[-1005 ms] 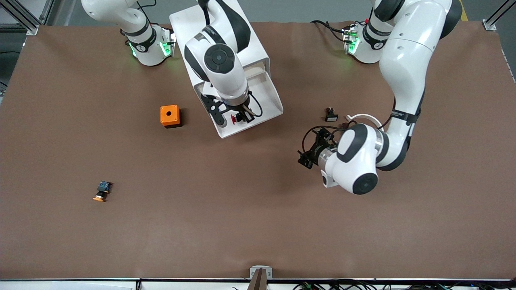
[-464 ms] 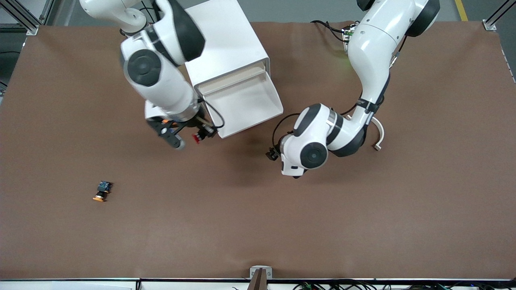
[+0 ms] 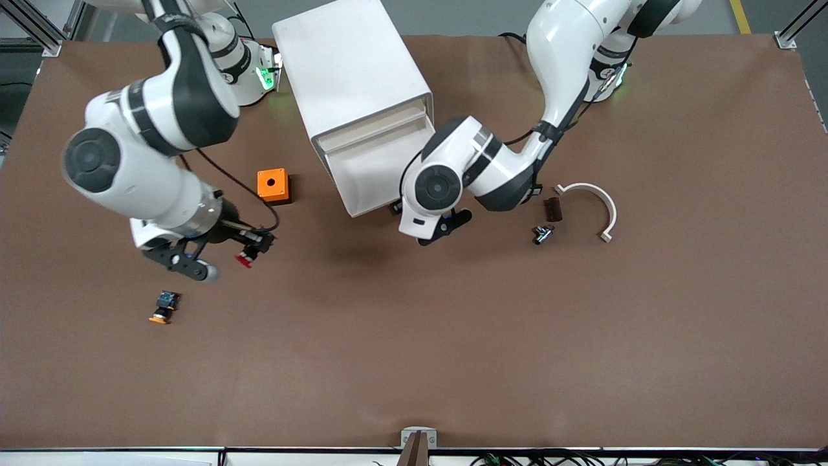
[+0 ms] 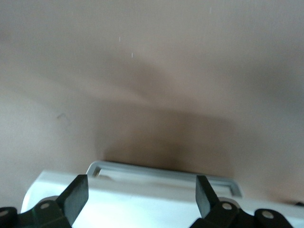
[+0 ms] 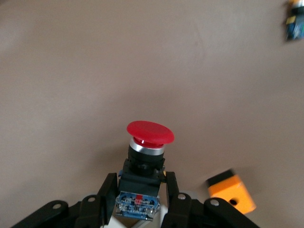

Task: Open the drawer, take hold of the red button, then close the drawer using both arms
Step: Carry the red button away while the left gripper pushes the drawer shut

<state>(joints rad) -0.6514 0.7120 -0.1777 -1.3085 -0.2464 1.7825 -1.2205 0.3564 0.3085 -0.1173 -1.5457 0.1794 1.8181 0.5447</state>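
The white cabinet [image 3: 349, 71] stands near the robots' bases with its drawer [image 3: 369, 178] pulled out. My right gripper [image 3: 251, 248] is shut on the red-capped button [image 3: 244, 259] and holds it above the bare table, between the orange box and the orange-capped button. In the right wrist view the button [image 5: 149, 132] sits between the fingers [image 5: 105, 190], red cap outward, and the gripper [image 5: 137, 190] clamps its black body. My left gripper [image 3: 396, 208] is at the drawer's front lip. In the left wrist view it is open [image 4: 141, 197], with the lip [image 4: 161, 173] between its fingers.
An orange box with a hole [image 3: 272, 185] stands beside the cabinet. An orange-capped button [image 3: 164, 307] lies nearer the front camera. Toward the left arm's end lie a white curved piece [image 3: 592, 197], a small brown block [image 3: 552, 209] and a small black part [image 3: 542, 233].
My right gripper carried the red button out of the drawer and over the table toward its own end. My left arm swung from the table to the drawer's front lip.
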